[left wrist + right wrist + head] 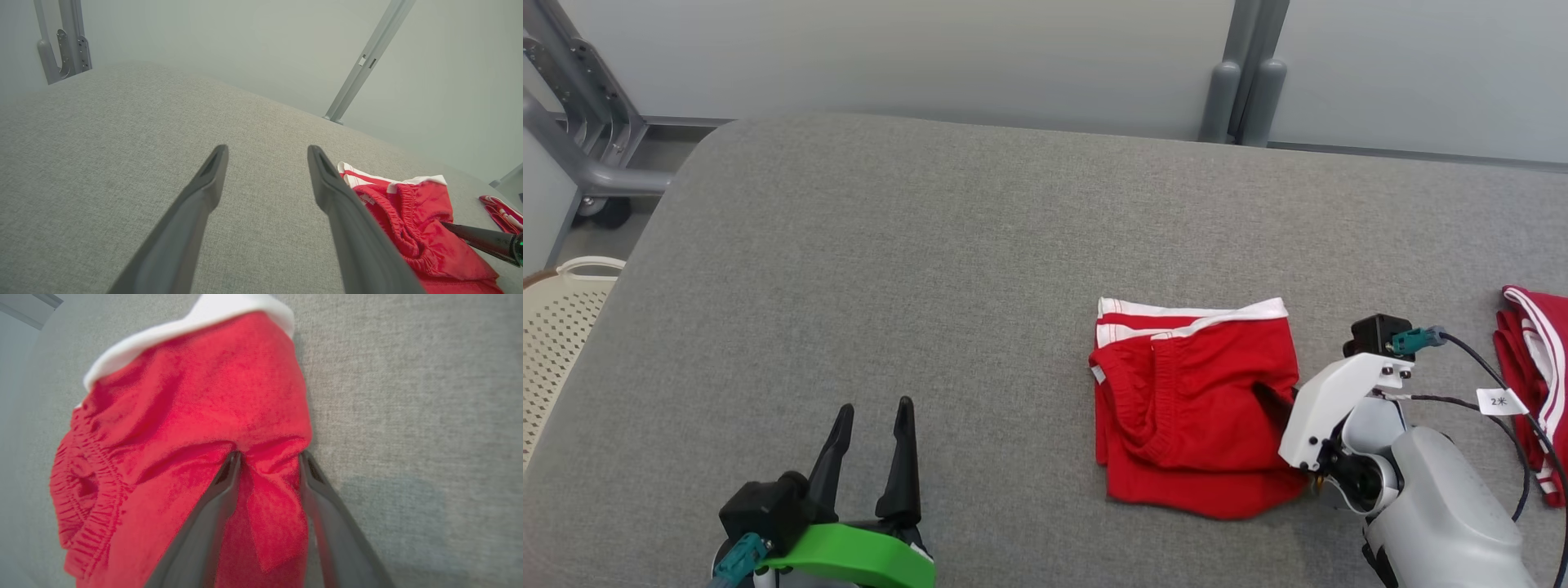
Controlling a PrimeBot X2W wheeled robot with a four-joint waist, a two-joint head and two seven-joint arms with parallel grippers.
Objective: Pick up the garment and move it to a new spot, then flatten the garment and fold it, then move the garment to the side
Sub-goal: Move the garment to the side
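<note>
The garment (1192,408), red shorts with a red waistband and white stripes, lies folded on the grey padded table (890,286), right of centre. My right gripper (1270,398) reaches in from the right onto the garment's right edge. In the right wrist view its two fingers stand apart, straddling a bunched ridge of the red garment (196,408), and the right gripper (269,455) is open around that cloth. My left gripper (875,406) rests open and empty at the lower left, well left of the garment. The left wrist view has the left gripper (266,149) over bare table with the garment (429,228) to its right.
Another red and white garment (1535,359) lies at the table's right edge. A perforated cream basket (564,327) stands off the table's left side. A grey metal frame (580,122) is at the far left. A tagged black cable (1503,402) trails from my right wrist.
</note>
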